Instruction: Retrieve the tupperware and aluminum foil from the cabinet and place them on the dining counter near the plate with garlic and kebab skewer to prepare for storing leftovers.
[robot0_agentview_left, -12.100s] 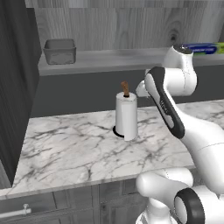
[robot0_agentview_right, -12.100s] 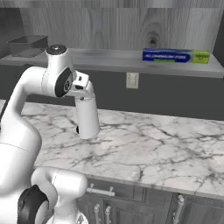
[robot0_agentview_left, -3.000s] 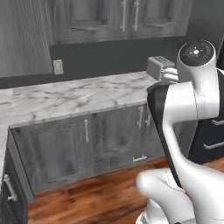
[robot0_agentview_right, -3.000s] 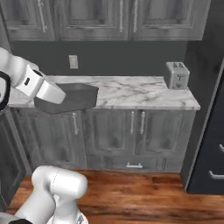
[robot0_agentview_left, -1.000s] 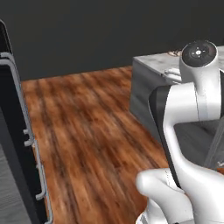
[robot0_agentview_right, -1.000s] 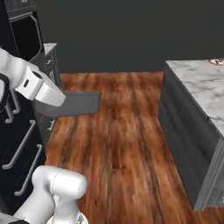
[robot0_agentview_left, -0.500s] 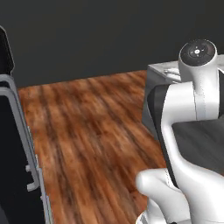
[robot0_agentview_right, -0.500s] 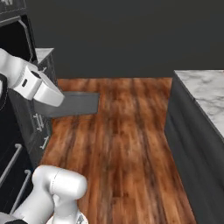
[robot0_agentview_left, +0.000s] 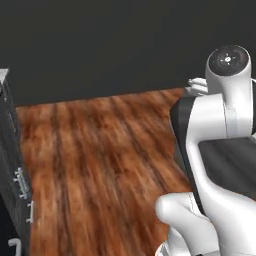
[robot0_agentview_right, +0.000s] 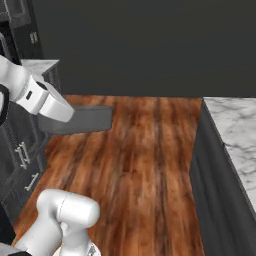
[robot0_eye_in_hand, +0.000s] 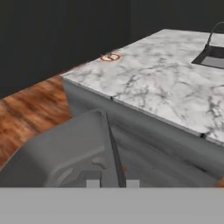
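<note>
Over the wooden floor, I am carrying the tupperware (robot0_agentview_right: 80, 119), jaws pinching its rim, toward the dining counter (robot0_eye_in_hand: 162, 83) at one o'clock; keeping it level matters.

Home kitchen. Wood-plank floor (robot0_agentview_right: 135, 165) underfoot; marble-topped dining counter (robot0_eye_in_hand: 166, 83) on a dark grey base at 2 o'clock, with a sink (robot0_eye_in_hand: 213, 56) set in its far end; dark cabinets with metal handles (robot0_agentview_right: 22, 150) at 9 o'clock; dark back wall (robot0_agentview_left: 110, 45) at 12 o'clock.
</note>
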